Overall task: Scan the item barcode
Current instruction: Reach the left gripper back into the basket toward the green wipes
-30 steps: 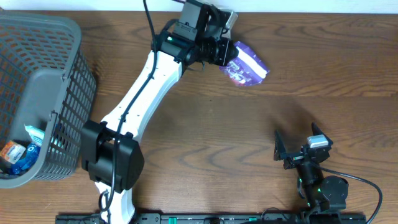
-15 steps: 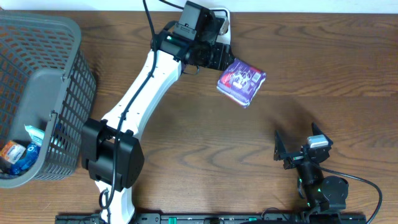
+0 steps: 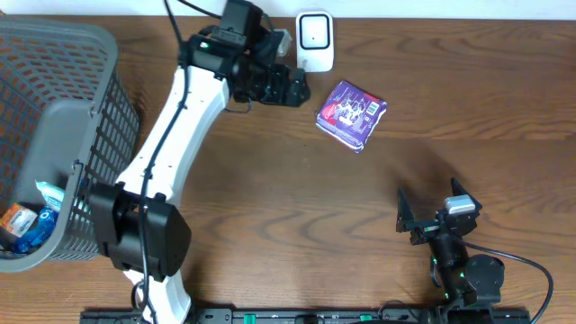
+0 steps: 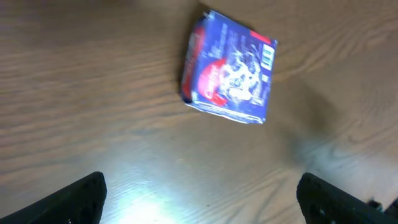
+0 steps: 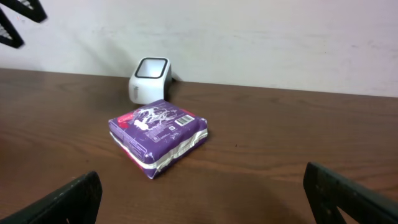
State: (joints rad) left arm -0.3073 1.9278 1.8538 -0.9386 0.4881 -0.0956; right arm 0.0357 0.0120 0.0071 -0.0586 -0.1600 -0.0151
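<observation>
**Inspector:** Surface first.

**Assessor:** Dark wooden table (image 3: 270, 225), with a pale wall behind it that shows from the right wrist and from overhead.

**Inspector:** The item?

**Assessor:** A purple packet (image 3: 351, 112) lies flat on the table towards the far edge, and nothing grips it. From overhead it sits skewed. The left wrist view looks down on its printed face, which has a white label (image 4: 267, 56) at one corner. The print is too blurred to read. The right wrist view alone shows its thickness and a pale band along the near side.

**Inspector:** The scanner?

**Assessor:** A white scanner (image 3: 314, 40) stands near the packet, at the table's far edge, apart from it. The left wrist view misses it entirely.

**Inspector:** The end effectors?

**Assessor:** The left gripper (image 3: 292, 87) is beside the packet and clear of it, jaws spread wide and empty. The right gripper (image 3: 430, 214) is at the near edge, well apart, likewise spread and empty.

**Inspector:** Anything else?

**Assessor:** A grey mesh basket (image 3: 99, 135) is at the left, seen only from overhead, with small blue and orange packages (image 3: 27, 225) in it. The left arm crosses between the basket and the packet. Nothing covers the packet.
</observation>
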